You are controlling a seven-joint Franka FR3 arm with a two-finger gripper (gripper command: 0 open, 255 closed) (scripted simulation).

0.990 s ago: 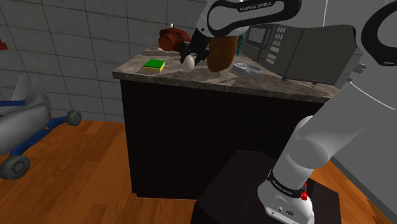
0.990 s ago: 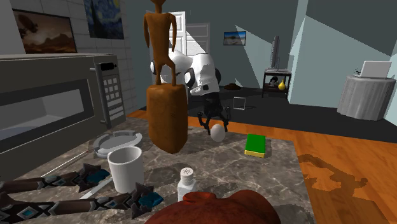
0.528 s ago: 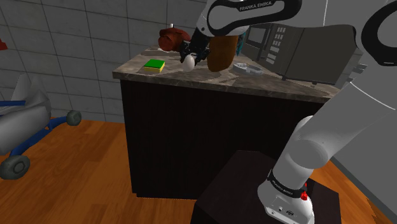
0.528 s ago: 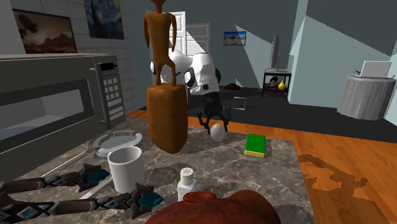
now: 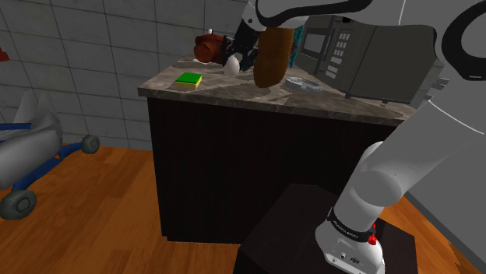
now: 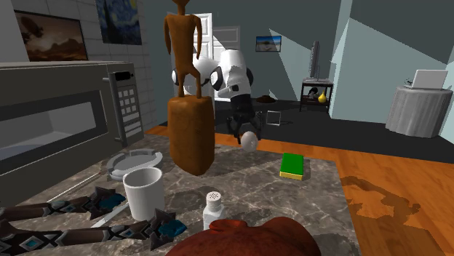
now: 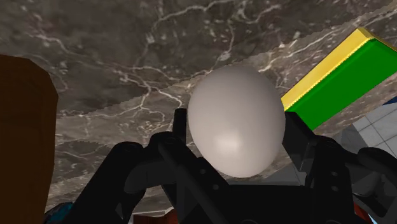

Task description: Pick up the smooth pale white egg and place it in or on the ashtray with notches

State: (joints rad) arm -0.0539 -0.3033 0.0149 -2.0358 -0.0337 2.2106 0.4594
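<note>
Counter (image 5: 226, 92) with a dark base and a veined stone top is occupying the middle of the shoulder view and the lower half of the second exterior view (image 6: 247, 189). Grey microwave (image 5: 374, 58) is sitting at the upper right of the shoulder view, upper left of the second exterior view (image 6: 51, 116). White arm (image 5: 420, 132) is rising from the lower right of the shoulder view and reaching up and left over the counter. Tall brown figure on a rounded base (image 6: 190, 131) is standing centre-left in the second exterior view. Pale ashtray (image 6: 134, 161) is lying just left of the figure's base, near the microwave; in the shoulder view it (image 5: 302, 83) is sitting right of the figure. White cup (image 6: 142, 190) is standing just below the ashtray in the frame. Green sponge with a yellow edge (image 6: 292, 165) is lying right of centre, well apart from the ashtray. Small white shaker (image 6: 212, 207) is standing at lower centre. Smooth pale egg (image 7: 236, 121) is hanging above the counter near the sponge, between figure and sponge in the second exterior view (image 6: 249, 140). Black fingers (image 7: 302, 153) are pressing on the egg from both sides, clamping it.
</note>
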